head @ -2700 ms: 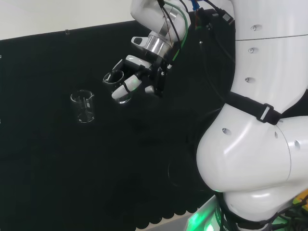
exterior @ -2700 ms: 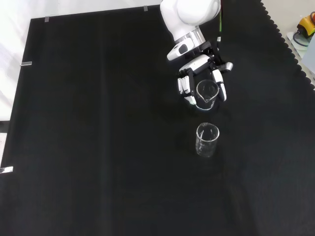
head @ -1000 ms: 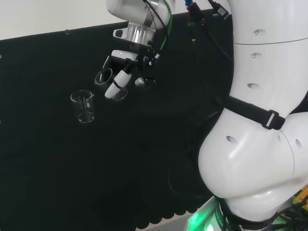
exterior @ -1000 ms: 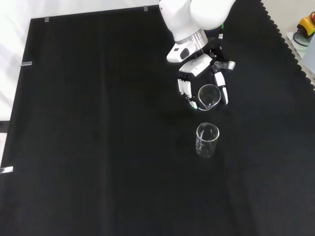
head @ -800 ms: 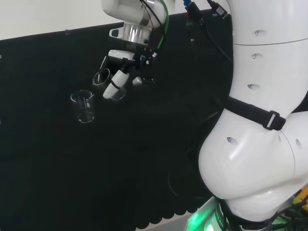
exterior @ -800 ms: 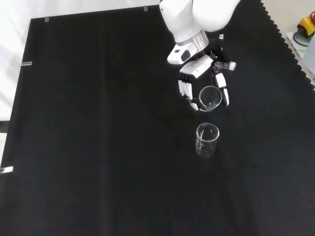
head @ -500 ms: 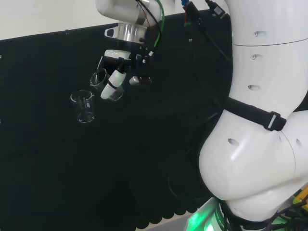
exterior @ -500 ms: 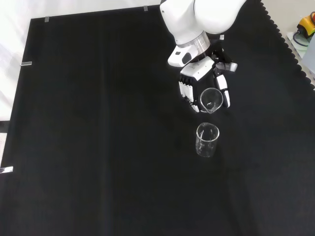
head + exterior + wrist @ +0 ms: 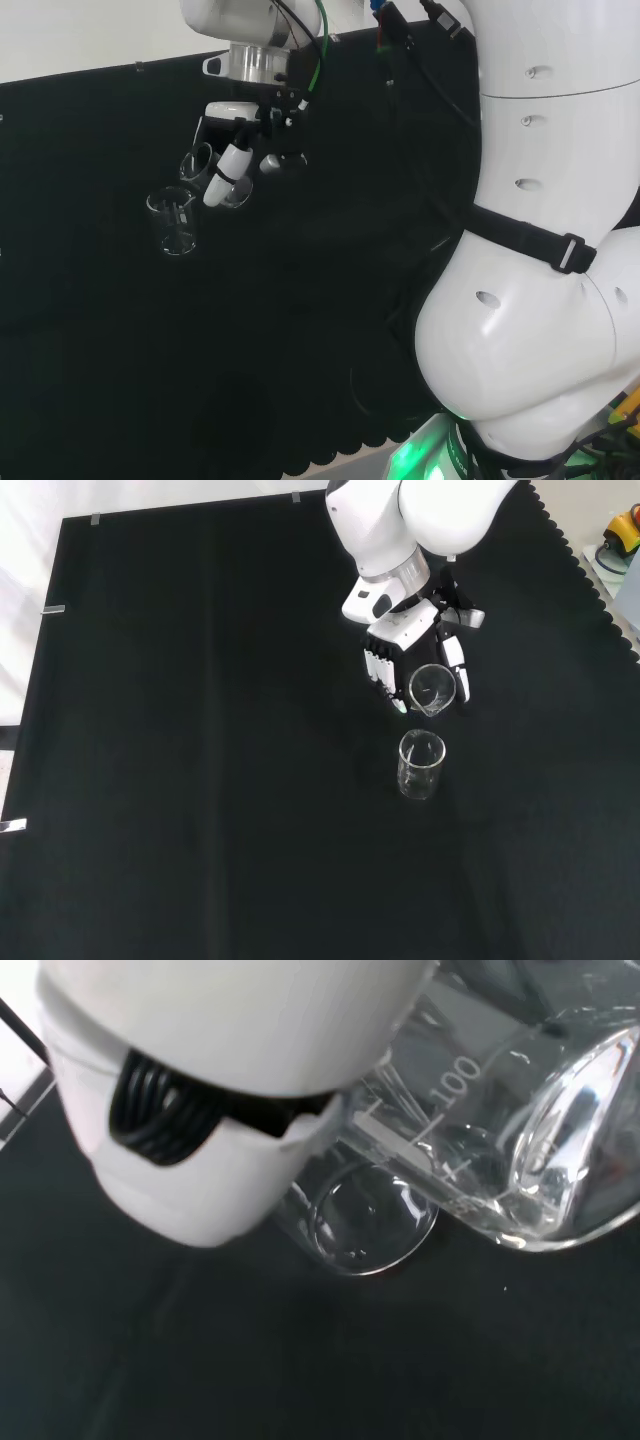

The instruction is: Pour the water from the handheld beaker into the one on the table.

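Moving nearer the standing beaker (image 9: pixel 421 764) at the front view's centre right, the hand (image 9: pixel 412 645) is keeping its fingers round a clear, tilted held beaker (image 9: pixel 432 688) just above it.

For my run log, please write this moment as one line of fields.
hand: shut on held beaker | held beaker: tilted, raised beside table beaker | table beaker: upright on black cloth | pour stream: cannot tell

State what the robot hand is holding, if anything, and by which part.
The robot hand holds a clear glass beaker by its side wall, fingers on one side and thumb on the other, leaving the rim free.
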